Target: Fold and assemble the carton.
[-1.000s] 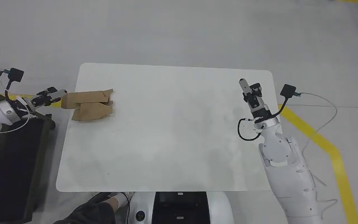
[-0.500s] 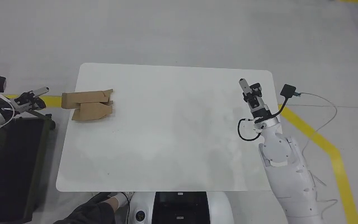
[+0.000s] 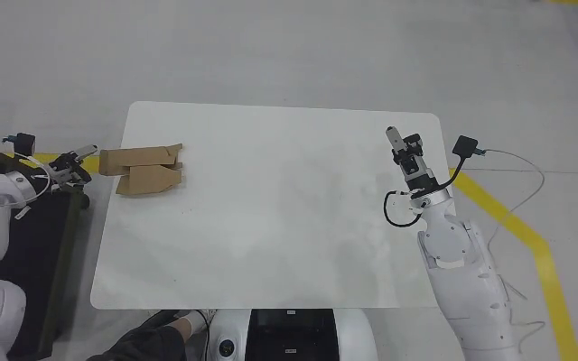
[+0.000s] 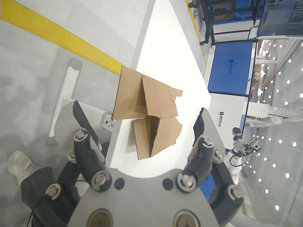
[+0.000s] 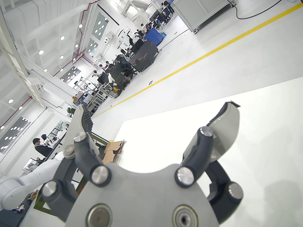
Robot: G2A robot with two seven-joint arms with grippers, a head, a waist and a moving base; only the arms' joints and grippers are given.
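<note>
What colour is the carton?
The carton is plain brown; the left wrist view shows it best.

Right arm (image 3: 456,271): white moulded shell in rounded segments; black cable (image 3: 390,209) looped at the wrist, small black camera module (image 3: 465,146) on a stalk. Right gripper (image 5: 156,107): grey metal palm plate (image 5: 142,194), black linkage bars, silver round-headed screws (image 5: 99,174), pale grey fingers (image 5: 227,124) with ribbed black facing. Left gripper (image 4: 138,108): same build, black pads (image 4: 82,121) ragged at the tips. Left arm (image 3: 13,185): white, thin cabling
</note>
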